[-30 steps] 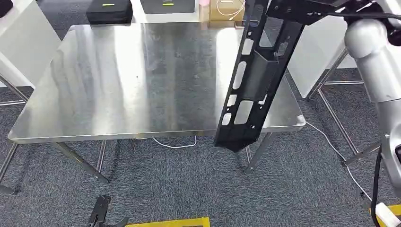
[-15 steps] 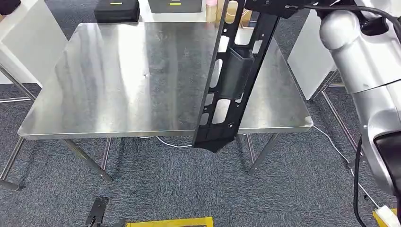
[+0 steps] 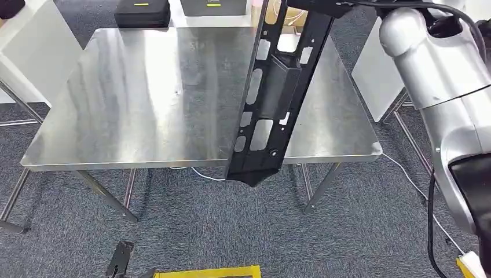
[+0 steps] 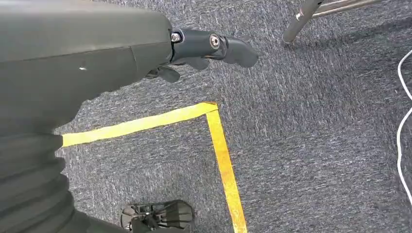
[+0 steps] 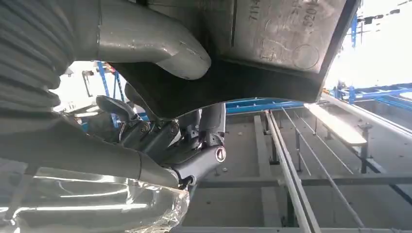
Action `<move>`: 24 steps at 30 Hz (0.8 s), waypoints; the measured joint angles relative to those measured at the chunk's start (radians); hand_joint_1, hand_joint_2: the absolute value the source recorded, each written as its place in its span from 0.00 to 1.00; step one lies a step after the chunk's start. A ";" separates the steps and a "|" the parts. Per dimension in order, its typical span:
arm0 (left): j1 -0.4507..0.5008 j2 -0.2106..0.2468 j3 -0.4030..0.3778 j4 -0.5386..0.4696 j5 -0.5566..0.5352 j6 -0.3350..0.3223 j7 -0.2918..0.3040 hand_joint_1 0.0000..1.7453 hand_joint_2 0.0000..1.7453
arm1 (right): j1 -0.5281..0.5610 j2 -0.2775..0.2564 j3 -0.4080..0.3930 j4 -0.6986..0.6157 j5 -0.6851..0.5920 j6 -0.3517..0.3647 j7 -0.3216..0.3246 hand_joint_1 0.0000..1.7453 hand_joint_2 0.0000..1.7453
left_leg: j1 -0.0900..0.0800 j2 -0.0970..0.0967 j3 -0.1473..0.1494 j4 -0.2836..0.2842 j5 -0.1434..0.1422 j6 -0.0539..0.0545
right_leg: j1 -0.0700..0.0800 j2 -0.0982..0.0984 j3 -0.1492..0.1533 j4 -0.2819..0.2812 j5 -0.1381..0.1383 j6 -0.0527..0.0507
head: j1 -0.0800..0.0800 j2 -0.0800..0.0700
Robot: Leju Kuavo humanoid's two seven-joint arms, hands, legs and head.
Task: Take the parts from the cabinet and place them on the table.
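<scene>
A long black part (image 3: 272, 98) with several cut-out slots hangs nearly upright in front of the steel table (image 3: 145, 87). Its lower tip sits just past the table's front edge, right of the middle. My right hand (image 3: 317, 4) grips its upper end at the top of the head view. In the right wrist view the grey thumb (image 5: 145, 43) presses on the part (image 5: 272, 43), and dark fingers (image 5: 194, 165) curl under it. My left hand (image 4: 204, 48) hangs above the carpet, thumb out, holding nothing.
Two black cases (image 3: 142, 13) (image 3: 213, 7) and a cardboard box (image 3: 284, 14) lie beyond the table's far edge. White panels stand at the left (image 3: 23, 52) and the right (image 3: 370, 63). A white cable (image 3: 405, 179) and yellow tape (image 3: 208, 272) run across the carpet.
The view shifted a little at first. Since then the black part has swung leftward over the table's front right area, still held by my right hand.
</scene>
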 joint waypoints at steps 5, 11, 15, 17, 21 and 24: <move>0.004 0.000 0.001 0.003 -0.002 0.000 0.003 0.00 1.00 | -0.015 0.003 -0.001 0.022 0.000 0.000 0.003 1.00 1.00 | 0.000 0.000 0.000 0.000 0.000 0.000 | 0.000 0.000 0.000 0.000 0.000 0.000 | 0.000 0.000; 0.008 0.000 0.001 0.005 -0.003 -0.002 0.003 0.00 1.00 | -0.025 0.008 -0.001 0.043 0.004 0.001 0.006 1.00 1.00 | 0.000 0.000 0.000 0.000 0.000 0.000 | 0.000 0.000 0.000 0.000 0.000 0.000 | 0.000 0.000; 0.009 0.000 0.001 0.005 -0.001 -0.019 0.001 0.00 1.00 | -0.031 0.015 -0.001 0.057 0.016 0.001 0.011 1.00 1.00 | 0.000 0.000 0.000 0.000 0.000 0.000 | 0.000 0.000 0.000 0.000 0.000 0.000 | 0.000 0.000; 0.009 0.000 0.001 0.005 -0.001 -0.020 0.000 0.00 1.00 | -0.035 0.021 -0.001 0.064 0.023 0.002 0.011 1.00 1.00 | 0.000 0.000 0.000 0.000 0.000 0.000 | 0.000 0.000 0.000 0.000 0.000 0.000 | 0.000 0.000; 0.009 0.001 0.003 0.005 0.010 -0.026 0.000 0.00 1.00 | -0.045 0.032 0.000 0.076 0.030 0.005 0.011 1.00 1.00 | -0.002 0.000 -0.001 0.001 0.000 0.000 | -0.003 0.000 0.001 -0.001 0.000 0.001 | 0.000 0.000; 0.012 0.002 0.005 0.005 0.011 -0.033 -0.001 0.00 1.00 | -0.050 0.039 0.000 0.083 0.036 0.012 0.011 1.00 1.00 | -0.003 0.000 -0.002 0.002 0.000 0.001 | -0.006 0.000 0.001 -0.001 0.001 0.002 | 0.000 0.000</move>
